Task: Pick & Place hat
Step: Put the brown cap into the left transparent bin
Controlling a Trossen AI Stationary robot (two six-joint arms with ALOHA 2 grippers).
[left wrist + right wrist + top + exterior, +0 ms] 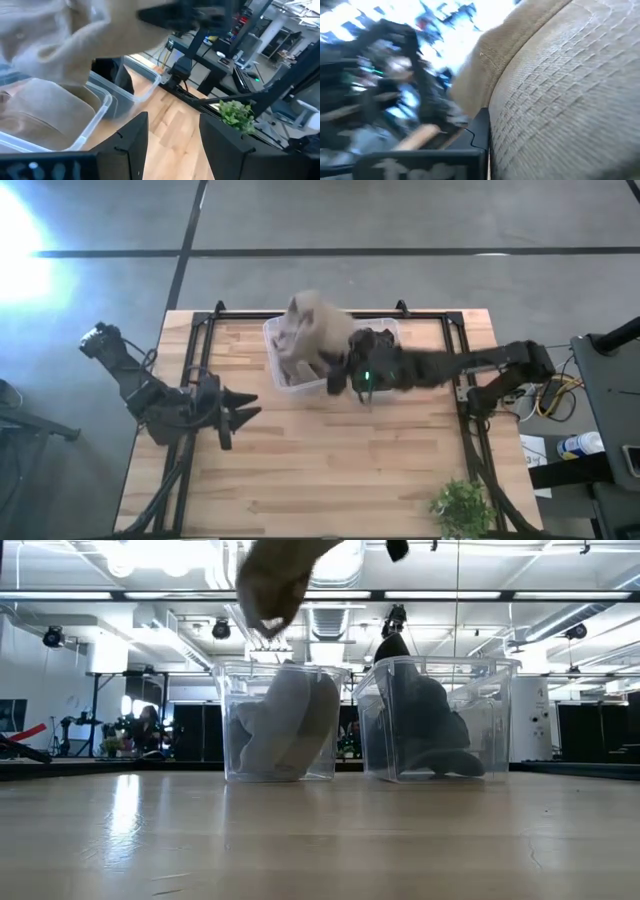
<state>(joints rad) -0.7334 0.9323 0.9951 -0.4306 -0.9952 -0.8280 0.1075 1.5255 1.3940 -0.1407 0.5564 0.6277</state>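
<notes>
My right gripper point(338, 368) reaches in from the table's right and is shut on a beige hat point(315, 325). The hat hangs in the air above the left clear bin point(272, 340). In the low view the hat point(272, 585) floats over that bin point(232, 690), which has more beige hats in it. Beside it, the right clear bin point(500, 680) contains dark hats point(425, 725). My left gripper point(240, 410) waits open over the table's left part, and its wrist view shows the hat point(65, 30) above the bin point(100, 112). My right gripper holds the beige hat at its woven fabric point(520, 115), beside one dark finger point(480, 132). The hat fills the wrist view and hides the second finger, so the part held cannot be told. It is lifted clear above the left bin.
A black frame point(460, 350) runs along the table's edges. A small green plant point(462, 505) stands at the near right corner. Bare wood point(330, 460) lies in front of the bins. A bottle and cables sit off the table on the right point(575, 442).
</notes>
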